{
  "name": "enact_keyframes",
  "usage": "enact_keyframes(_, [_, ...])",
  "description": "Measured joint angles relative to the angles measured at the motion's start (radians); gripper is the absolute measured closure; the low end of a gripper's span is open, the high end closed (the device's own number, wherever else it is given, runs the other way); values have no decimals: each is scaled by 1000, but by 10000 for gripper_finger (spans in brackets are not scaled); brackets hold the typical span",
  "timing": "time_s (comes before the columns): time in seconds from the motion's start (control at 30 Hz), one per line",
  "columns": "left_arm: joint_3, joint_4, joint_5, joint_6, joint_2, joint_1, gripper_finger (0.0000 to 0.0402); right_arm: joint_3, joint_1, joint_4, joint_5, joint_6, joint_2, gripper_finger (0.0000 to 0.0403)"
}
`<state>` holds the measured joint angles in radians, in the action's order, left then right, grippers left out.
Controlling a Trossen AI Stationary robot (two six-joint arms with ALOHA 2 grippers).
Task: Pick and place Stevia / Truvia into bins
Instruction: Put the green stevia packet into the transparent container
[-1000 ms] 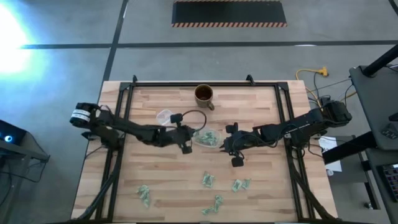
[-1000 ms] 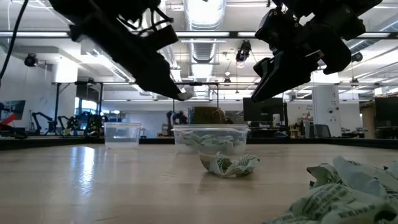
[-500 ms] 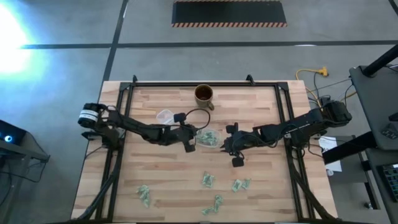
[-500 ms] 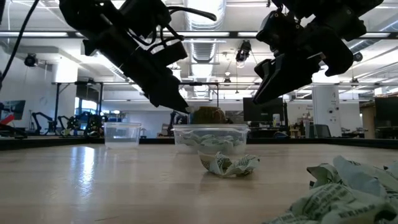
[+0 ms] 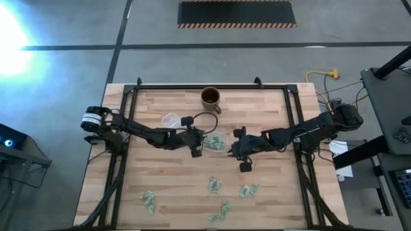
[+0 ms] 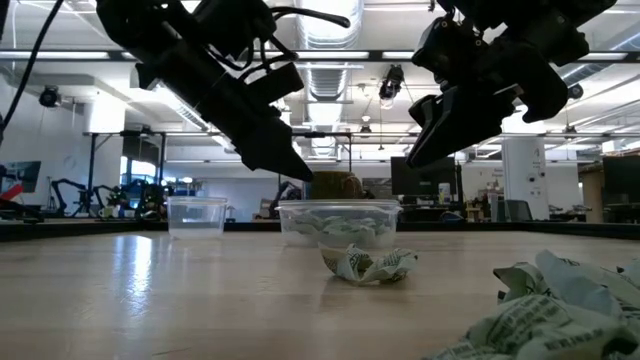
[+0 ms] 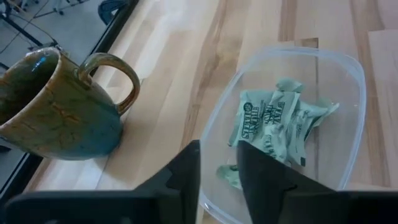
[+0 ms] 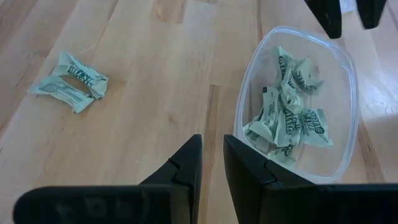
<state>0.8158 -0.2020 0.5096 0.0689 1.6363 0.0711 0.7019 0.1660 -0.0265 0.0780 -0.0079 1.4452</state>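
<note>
The bin [image 5: 215, 142] is a clear shallow tub at the table's middle, holding several green-and-white Stevia sachets [image 7: 273, 121] [image 8: 289, 118]. My left gripper [image 7: 219, 158] hangs open over the bin's left rim [image 6: 295, 170], and one sachet [image 7: 227, 175] lies in the bin below its gap. My right gripper [image 8: 212, 146] hovers just right of the bin [image 5: 241, 154], its fingers a narrow gap apart with only bare wood showing between them. More sachets [image 5: 214, 186] [image 5: 248, 190] lie flat toward the near edge.
A brown mug [image 5: 210, 98] stands at the far edge behind the bin, and a small clear cup [image 5: 170, 120] sits to the bin's left. One loose sachet [image 8: 69, 82] lies near my right gripper. Others [image 5: 149, 200] [image 5: 225, 208] rest by the near edge.
My left gripper has moved toward the bin and a little down, stopping over its left rim. The pale sachet that showed at its fingertips in the low view a second ago is gone from them. My right arm has kept still.
</note>
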Motion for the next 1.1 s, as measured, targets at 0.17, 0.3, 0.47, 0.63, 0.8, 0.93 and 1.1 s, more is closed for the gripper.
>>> enact_keyframes(0.17, [0, 1, 17, -3, -1, 0, 272, -6, 0, 0, -50, 31, 0, 346])
enact_keyframes(0.3, [0, 2, 17, -2, -9, 16, 265, -8, 23, 46, -130, 26, 10, 346])
enact_keyframes(0.47, [-7, 59, 12, -1, -36, 49, 265, -16, 94, 111, -140, 2, 56, 346])
enact_keyframes(0.63, [-16, 77, 12, 0, -67, 66, 265, -18, 142, 84, -139, 117, 79, 346])
enact_keyframes(0.8, [-23, 79, 13, 2, -81, 66, 265, -20, 189, -43, -138, 259, 70, 346])
enact_keyframes(0.93, [-23, 80, 12, 16, -81, 68, 265, -19, 246, -55, -158, 295, 68, 346])
enact_keyframes(1.1, [-23, 79, 13, 16, -81, 68, 265, -17, 318, -47, -195, 350, 68, 346])
